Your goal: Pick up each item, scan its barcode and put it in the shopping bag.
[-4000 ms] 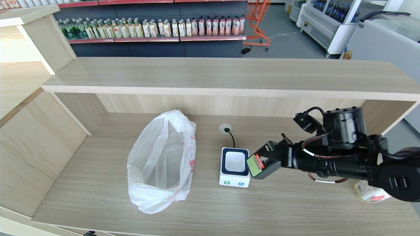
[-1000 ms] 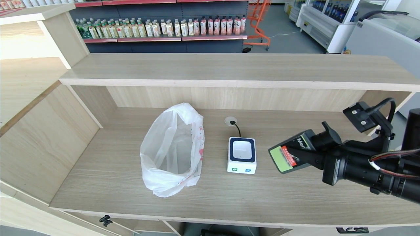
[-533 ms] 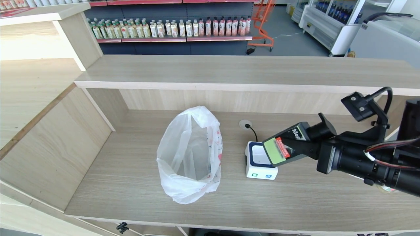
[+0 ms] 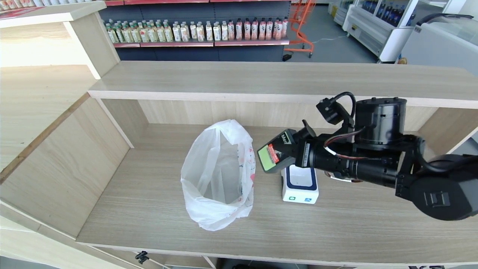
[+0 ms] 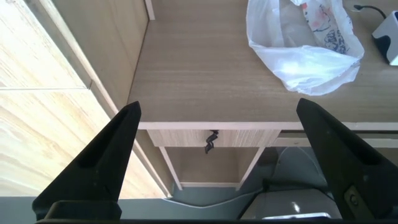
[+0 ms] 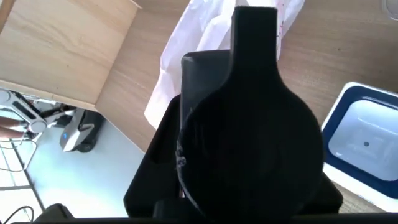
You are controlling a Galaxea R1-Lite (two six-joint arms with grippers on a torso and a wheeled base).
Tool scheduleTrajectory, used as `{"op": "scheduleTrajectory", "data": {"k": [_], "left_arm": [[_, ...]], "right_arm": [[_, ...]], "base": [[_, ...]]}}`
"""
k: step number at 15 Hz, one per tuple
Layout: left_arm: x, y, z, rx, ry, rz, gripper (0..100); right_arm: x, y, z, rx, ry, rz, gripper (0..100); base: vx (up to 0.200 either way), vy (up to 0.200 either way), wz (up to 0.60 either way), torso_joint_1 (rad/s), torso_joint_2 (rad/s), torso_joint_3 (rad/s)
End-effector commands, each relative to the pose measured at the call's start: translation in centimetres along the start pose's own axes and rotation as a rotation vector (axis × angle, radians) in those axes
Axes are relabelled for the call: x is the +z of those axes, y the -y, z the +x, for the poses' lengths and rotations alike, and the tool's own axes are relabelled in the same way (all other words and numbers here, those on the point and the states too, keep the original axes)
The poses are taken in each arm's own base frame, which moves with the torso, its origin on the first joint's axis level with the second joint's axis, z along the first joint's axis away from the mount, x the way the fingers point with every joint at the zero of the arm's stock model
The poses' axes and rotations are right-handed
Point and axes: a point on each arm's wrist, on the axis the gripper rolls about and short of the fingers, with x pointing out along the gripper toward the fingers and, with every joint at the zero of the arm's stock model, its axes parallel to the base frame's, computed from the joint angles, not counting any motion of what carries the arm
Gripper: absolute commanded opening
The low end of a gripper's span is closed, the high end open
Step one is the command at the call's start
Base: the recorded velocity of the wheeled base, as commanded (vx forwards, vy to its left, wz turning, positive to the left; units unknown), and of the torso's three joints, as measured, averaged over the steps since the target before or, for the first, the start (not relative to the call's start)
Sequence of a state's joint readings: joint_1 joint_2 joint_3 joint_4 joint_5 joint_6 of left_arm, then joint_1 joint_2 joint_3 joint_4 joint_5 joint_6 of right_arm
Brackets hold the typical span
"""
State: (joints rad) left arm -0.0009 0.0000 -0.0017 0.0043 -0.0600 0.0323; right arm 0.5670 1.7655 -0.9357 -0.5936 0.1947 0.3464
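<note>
Change: across it goes! Half a second back the right arm had its load over the scanner's right side; now it hangs above the scanner's far left corner, closer to the bag, and the wrist has turned slightly.
Right gripper: right gripper (image 4: 294, 148) is clamped on a dark grey box (image 4: 269, 157) with a green end face and a red label, held in the air with the green face turned towards the bag. In the right wrist view one black finger (image 6: 255, 37) lies along the box's dark side.
Box position: clear of the counter, above the scanner's far edge and just beside the bag's rim, not inside the bag.
Scanner: white square barcode scanner with a dark blue frame (image 4: 300, 186) sits flat on the counter, just to the right of the bag.
Bag: white translucent plastic shopping bag with red print (image 4: 216, 175) stands open, mouth upward.
Left gripper: left gripper (image 5: 219, 109) hangs off the near edge of the counter, fingers spread wide, nothing between them.
Counter: light wooden counter (image 4: 336, 228) carries bag and scanner.
Background: shelves of bottled drinks (image 4: 198, 31) line the far wall.
</note>
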Motion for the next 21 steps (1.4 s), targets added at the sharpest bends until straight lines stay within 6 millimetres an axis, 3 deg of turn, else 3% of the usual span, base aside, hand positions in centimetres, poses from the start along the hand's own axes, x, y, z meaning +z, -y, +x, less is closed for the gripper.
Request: {"op": "scheduleTrajectory", "data": {"k": [1,5,8,12,16,21], "left_arm": [[0.0,0.0,0.0,-0.001,0.000,0.000,100],[0.0,0.0,0.0,-0.001,-0.002,0.000,100],[0.0,0.0,0.0,-0.001,-0.002,0.000,100],[0.0,0.0,0.0,-0.001,0.000,0.000,100],[0.0,0.0,0.0,-0.001,-0.002,0.000,100],[0.0,0.0,0.0,-0.001,-0.002,0.000,100]], "right_arm": [[-1.8,0.4,4.4,0.009,-0.071,0.026,0],[-5.9,1.3,7.5,0.007,-0.180,-0.122,0],[-7.8,1.6,9.5,0.051,-0.178,-0.272,0],[-8.2,1.5,11.4,0.121,-0.158,-0.382,0],[-7.4,0.0,13.9,0.204,-0.098,-0.401,0],[-9.5,0.6,14.8,0.225,-0.141,-0.521,0]], "base": [[0.000,0.000,0.00,0.000,0.00,0.000],[0.000,0.000,0.00,0.000,0.00,0.000],[0.000,0.000,0.00,0.000,0.00,0.000],[0.000,0.000,0.00,0.000,0.00,0.000],[0.000,0.000,0.00,0.000,0.00,0.000],[0.000,0.000,0.00,0.000,0.00,0.000]]}}
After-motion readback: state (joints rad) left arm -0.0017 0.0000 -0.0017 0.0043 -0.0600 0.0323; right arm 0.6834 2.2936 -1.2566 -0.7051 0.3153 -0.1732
